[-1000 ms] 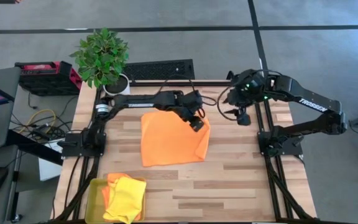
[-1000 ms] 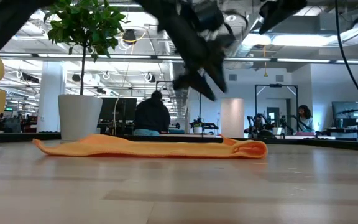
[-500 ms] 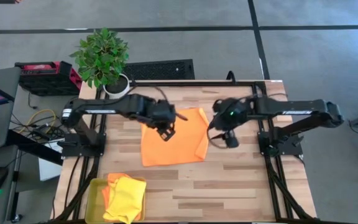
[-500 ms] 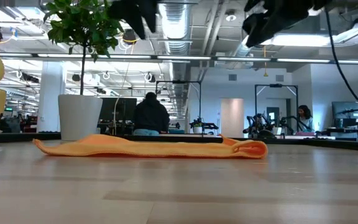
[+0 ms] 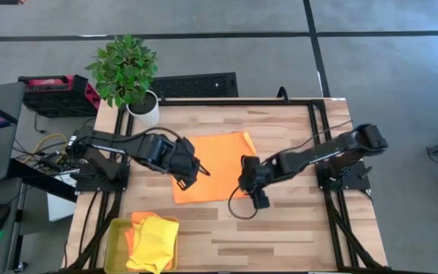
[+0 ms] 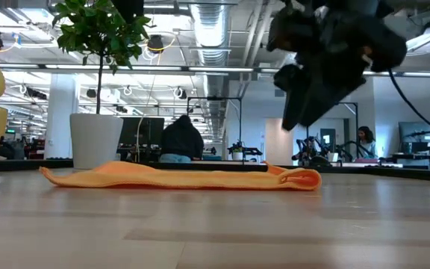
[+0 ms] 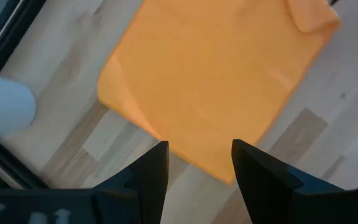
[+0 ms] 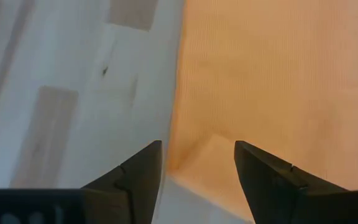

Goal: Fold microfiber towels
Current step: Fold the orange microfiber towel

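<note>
The orange microfiber towel (image 5: pixel 211 169) is lying flat on the wooden counter (image 5: pixel 295 228), spread out, with one corner folded back onto itself. In the low view this towel (image 6: pixel 185 176) is showing as a thin flat strip with a small roll at one end.

The left gripper (image 5: pixel 192 169) is hovering over one side edge of the towel. Its fingers (image 7: pixel 151 174) are standing open and holding nothing; the towel edge is lying just ahead of the fingertips, and the cloth is spreading away beyond them.

The right gripper (image 5: pixel 255 190) is hovering at the opposite side, above the folded-back corner. Its fingers (image 8: pixel 138 174) are standing open and empty; the folded corner is lying between and just ahead of them, with bare counter beside one finger.

A yellow towel (image 5: pixel 155 242) is resting on top of an orange towel (image 5: pixel 137 222) inside the translucent tray (image 5: pixel 116 228), well apart from both sets of fingers. A potted plant (image 5: pixel 126 72) is standing at the far counter corner.
</note>
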